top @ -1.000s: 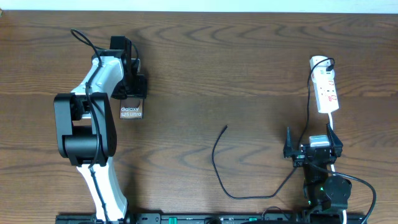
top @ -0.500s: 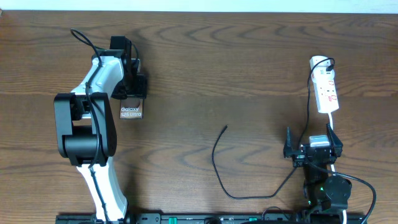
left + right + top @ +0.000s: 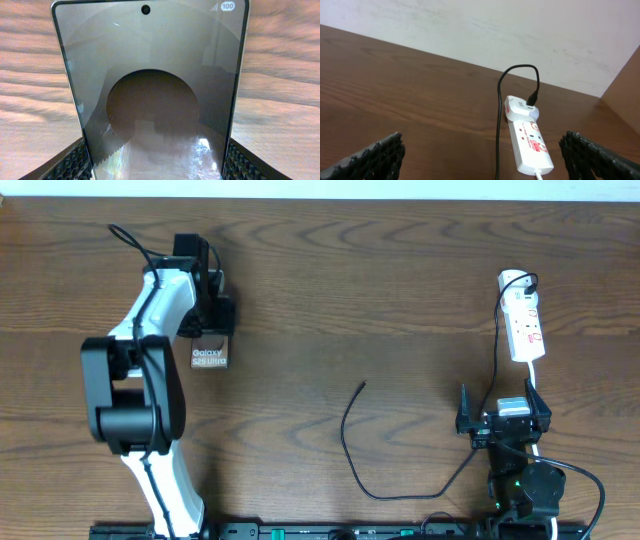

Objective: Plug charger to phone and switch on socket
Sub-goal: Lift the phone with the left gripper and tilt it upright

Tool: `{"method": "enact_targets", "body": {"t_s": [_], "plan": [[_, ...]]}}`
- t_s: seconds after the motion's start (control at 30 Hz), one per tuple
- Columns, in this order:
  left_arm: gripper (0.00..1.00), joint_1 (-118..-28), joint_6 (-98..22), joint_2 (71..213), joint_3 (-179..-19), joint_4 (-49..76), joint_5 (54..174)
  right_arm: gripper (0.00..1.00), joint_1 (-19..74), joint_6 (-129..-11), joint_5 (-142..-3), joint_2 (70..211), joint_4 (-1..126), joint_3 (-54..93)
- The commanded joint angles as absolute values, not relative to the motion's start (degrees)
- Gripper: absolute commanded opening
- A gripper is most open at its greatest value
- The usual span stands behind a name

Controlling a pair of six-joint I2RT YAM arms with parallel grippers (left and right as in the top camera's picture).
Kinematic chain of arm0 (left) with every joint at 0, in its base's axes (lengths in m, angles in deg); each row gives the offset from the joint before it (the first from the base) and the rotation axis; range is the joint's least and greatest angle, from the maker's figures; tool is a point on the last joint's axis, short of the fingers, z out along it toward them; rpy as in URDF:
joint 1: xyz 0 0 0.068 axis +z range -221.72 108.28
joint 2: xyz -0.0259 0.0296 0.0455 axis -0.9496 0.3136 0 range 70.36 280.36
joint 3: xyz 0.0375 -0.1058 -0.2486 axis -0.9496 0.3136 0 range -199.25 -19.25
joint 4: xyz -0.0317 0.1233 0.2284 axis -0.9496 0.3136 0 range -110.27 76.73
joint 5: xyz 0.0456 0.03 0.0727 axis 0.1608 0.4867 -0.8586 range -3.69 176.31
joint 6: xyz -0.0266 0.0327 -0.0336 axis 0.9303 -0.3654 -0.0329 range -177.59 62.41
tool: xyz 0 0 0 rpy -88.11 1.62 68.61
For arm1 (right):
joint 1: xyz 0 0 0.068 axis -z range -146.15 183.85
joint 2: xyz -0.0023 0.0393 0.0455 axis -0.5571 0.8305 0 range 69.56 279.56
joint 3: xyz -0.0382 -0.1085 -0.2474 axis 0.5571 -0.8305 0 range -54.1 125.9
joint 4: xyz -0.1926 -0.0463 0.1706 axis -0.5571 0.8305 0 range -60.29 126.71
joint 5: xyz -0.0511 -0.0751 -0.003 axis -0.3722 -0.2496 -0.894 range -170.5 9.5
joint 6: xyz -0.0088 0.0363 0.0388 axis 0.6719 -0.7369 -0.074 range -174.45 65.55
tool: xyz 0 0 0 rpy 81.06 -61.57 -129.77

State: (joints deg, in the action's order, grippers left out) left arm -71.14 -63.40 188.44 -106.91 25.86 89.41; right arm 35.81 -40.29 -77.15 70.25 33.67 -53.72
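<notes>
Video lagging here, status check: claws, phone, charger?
Left claw clamped on phone. Right claw open, empty. Charger tip lying free, unplugged, nothing between.

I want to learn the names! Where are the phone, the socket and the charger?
phone (image 3: 150,90): left wrist view, middle of its screen.
socket (image 3: 528,139): right wrist view, white top near the red marks.
charger (image 3: 343,428): overhead view, left bend of the black cable.

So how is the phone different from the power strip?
The phone is dark brown; the power strip is white. The phone is gripped by the left gripper; the power strip lies free on the table. The black cable is plugged into the power strip, not the phone. Both are flat oblongs.
</notes>
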Motion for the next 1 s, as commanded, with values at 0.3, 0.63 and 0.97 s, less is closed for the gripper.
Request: {"method": "enact_targets", "body": {"t_s": [0.3, 0.63, 0.97], "plan": [[0.07, -71.19, -59.62, 176.46, -107.37, 26.14, 96.27, 0.99, 34.93, -39.79, -77.34, 69.88, 33.96, -53.74], [0.07, -70.44, -48.43, 173.95, -107.37, 26.12, 114.06, 0.99, 34.93, -39.81, -77.34, 69.88, 33.96, -53.74], [0.07, -64.02, -31.25, 173.95, -107.37, 26.1, 140.64, 0.99, 34.93, -39.79, -77.34, 69.88, 33.96, -53.74]]}}
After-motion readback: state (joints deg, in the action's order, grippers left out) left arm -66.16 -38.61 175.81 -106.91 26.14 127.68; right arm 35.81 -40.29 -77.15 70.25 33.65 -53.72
